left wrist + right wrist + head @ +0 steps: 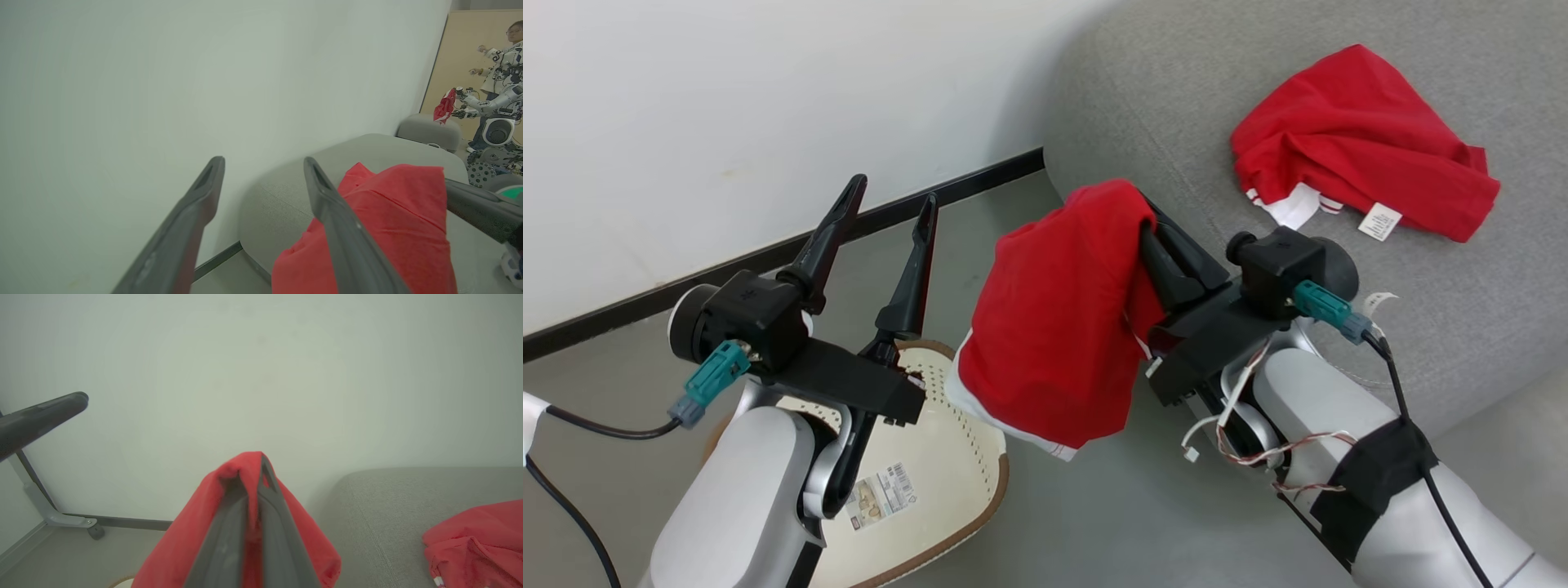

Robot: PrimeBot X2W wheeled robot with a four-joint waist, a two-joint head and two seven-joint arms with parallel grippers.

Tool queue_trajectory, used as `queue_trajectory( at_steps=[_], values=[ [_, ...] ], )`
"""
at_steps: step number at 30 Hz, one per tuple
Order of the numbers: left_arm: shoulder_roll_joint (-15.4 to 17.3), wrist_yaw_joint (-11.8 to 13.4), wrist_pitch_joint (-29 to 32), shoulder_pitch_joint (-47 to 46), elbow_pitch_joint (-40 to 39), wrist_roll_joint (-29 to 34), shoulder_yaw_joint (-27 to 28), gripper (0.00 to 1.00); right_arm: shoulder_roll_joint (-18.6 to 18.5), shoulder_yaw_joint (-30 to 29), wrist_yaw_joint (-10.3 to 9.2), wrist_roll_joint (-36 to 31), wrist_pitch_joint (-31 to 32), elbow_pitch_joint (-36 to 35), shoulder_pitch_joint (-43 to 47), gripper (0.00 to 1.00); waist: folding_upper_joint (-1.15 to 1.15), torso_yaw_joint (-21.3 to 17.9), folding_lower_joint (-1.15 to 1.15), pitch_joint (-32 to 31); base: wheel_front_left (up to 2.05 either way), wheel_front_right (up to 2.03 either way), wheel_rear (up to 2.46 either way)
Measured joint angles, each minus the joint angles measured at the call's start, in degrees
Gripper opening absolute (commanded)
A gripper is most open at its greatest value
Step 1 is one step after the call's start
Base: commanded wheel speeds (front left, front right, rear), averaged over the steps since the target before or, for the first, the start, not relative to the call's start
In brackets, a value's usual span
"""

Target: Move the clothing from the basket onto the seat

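I am clamping my right fingers [1150, 233] together on a fold near the top of one red garment [1054, 327]. It is draping over them and hanging in the air, above the floor between the basket [968, 490] and the rounded corner of the seat [1176, 106], touching neither as far as I can tell. My left fingers [921, 237] are standing wide apart beyond the basket's rim, holding nothing. The other red garment [1356, 139] is lying crumpled on the seat cushion with its white label [1380, 221] facing up.

I am judging the cloth to be light, limp and unbreakable. It is sagging into loose folds with its white hem trailing lowest, so it will probably swing and drag, and a thin pinch could slip. A bunched fold of several layers, like the one I am gripping, looks like the safest hold.

The head view is giving me the whole layout, including the basket's inside, where a paper sticker [882, 490] is showing past my left arm. The right wrist view is showing what the cloth hides from above: my two fingers pressed tight, with red fabric [179, 543] spilling down both sides. The left wrist view is taking in the far end of the seat [429, 130], where a person [500, 69] is standing by another robot [496, 122].
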Motion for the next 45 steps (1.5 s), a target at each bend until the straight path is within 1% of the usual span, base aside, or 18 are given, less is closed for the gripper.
queue_trajectory(
  at_steps=[6,8,15,27,31,38,41,45],
  values=[
    [-0.05,0.02,-0.45,0.09,0.16,0.00,-0.15,1.00,-1.55,-1.23,-0.74,-0.03,0.00,-2.35,2.54,0.00,0.00,-2.00,0.00,-0.47,0.00,0.00,0.00],
    [-0.05,0.43,-0.45,0.44,0.01,0.01,-0.33,1.00,-1.83,-1.69,-0.97,-0.23,-0.01,-3.83,3.33,0.00,0.00,-2.91,0.00,-0.57,0.00,0.00,0.00],
    [-0.27,0.43,-0.45,0.83,-0.31,0.10,-1.02,1.00,-3.07,-3.10,-1.54,-0.62,-0.01,-6.47,4.55,0.00,0.00,-4.15,0.01,-0.09,0.00,0.00,0.00],
    [-0.03,0.44,-0.38,0.88,-0.15,0.10,-0.96,1.00,-3.02,-4.19,-2.21,-1.34,-0.01,-9.58,5.67,0.00,0.00,-5.04,0.01,0.50,0.00,0.00,0.00],
    [0.63,0.51,-0.38,0.95,-0.34,0.10,-0.51,1.00,-2.94,-4.45,-2.23,-1.53,-0.01,-10.66,5.91,0.00,0.00,-5.79,0.01,0.91,0.00,0.00,0.00],
    [0.69,0.51,-0.37,1.17,-0.69,0.11,-0.69,1.00,-2.93,-4.98,-2.27,-2.23,-0.01,-11.62,6.45,0.00,0.00,-7.20,0.02,1.78,0.00,0.00,0.00],
    [0.24,0.48,-0.36,1.15,-0.55,0.15,-1.40,1.00,-3.05,-5.86,-2.71,-2.61,-0.01,-12.00,6.98,0.00,0.00,-7.56,0.01,2.10,0.00,0.00,0.00],
    [0.29,0.43,-0.30,1.15,-0.55,0.16,-1.51,1.00,-3.76,-7.46,-2.77,-2.70,-0.01,-12.09,7.06,0.00,0.00,-7.78,0.01,2.41,0.00,0.00,0.00]
  ],
)
